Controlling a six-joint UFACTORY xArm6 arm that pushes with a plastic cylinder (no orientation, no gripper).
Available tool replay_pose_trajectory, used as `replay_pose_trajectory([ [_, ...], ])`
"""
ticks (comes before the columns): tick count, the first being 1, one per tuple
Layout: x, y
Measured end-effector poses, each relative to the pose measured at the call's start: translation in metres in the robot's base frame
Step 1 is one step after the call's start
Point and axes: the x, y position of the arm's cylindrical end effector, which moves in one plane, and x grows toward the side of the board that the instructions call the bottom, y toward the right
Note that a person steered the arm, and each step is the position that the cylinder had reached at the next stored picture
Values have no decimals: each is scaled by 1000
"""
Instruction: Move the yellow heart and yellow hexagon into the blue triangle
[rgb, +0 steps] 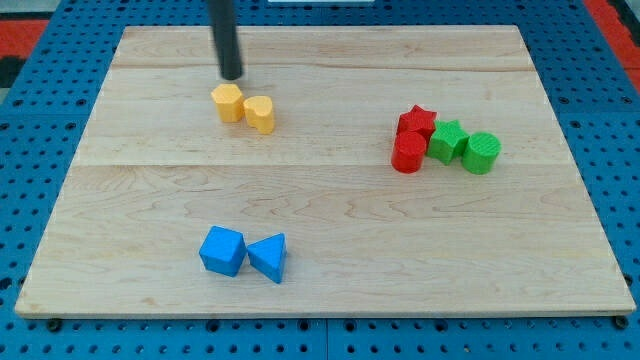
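Note:
The yellow hexagon (228, 103) and the yellow heart (260, 114) sit side by side, touching, in the upper left part of the wooden board (320, 220). The blue triangle (268, 257) lies near the view's bottom, touching a blue cube (222, 250) on its left. My tip (232, 76) is just above the yellow hexagon in the view, a small gap from its top edge. The rod rises out of the view's top.
A red star (417, 122) and a red cylinder (408, 153) sit at the view's right, clustered with a green star (447, 141) and a green cylinder (482, 152). A blue pegboard (40, 120) surrounds the board.

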Motion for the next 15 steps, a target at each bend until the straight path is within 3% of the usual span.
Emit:
replay_pose_trajectory([
  [1,26,-29],
  [5,55,119],
  [8,138,101],
  [10,137,92],
  [12,127,139],
  [13,137,144],
  [15,201,107],
])
